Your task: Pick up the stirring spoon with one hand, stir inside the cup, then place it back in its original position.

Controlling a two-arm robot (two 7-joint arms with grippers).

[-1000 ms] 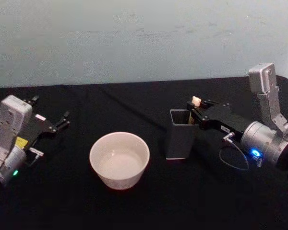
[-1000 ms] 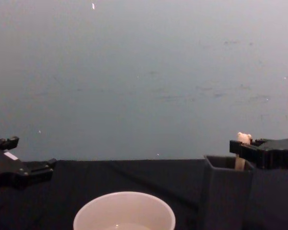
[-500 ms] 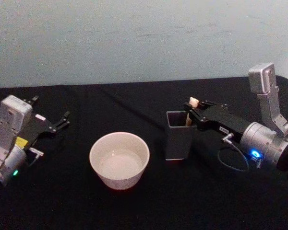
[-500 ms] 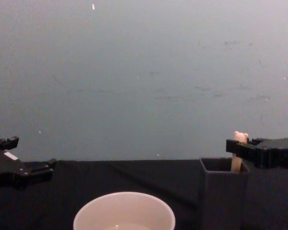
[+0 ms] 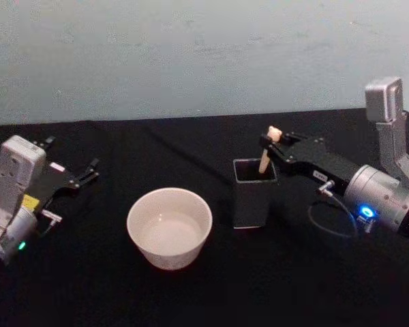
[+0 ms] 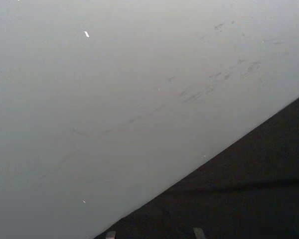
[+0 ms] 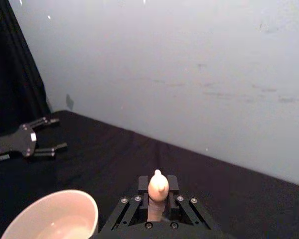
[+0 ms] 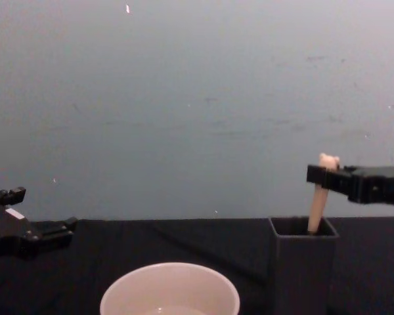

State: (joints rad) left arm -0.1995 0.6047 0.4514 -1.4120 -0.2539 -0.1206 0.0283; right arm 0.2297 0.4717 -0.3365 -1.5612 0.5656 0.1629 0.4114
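Lifting stirring spoon (image 5: 265,155) higher, right gripper (image 5: 268,140) clamped.

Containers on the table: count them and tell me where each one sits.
2. The cup sits mid-table. The dark holder box stands to its right, the stirring spoon rising from it in the right gripper. The left gripper hangs open at left.

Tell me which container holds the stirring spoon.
The dark grey square holder box, not the cream cup: the stirring spoon sticks up from it, clamped by the right gripper. The left gripper idles at left.
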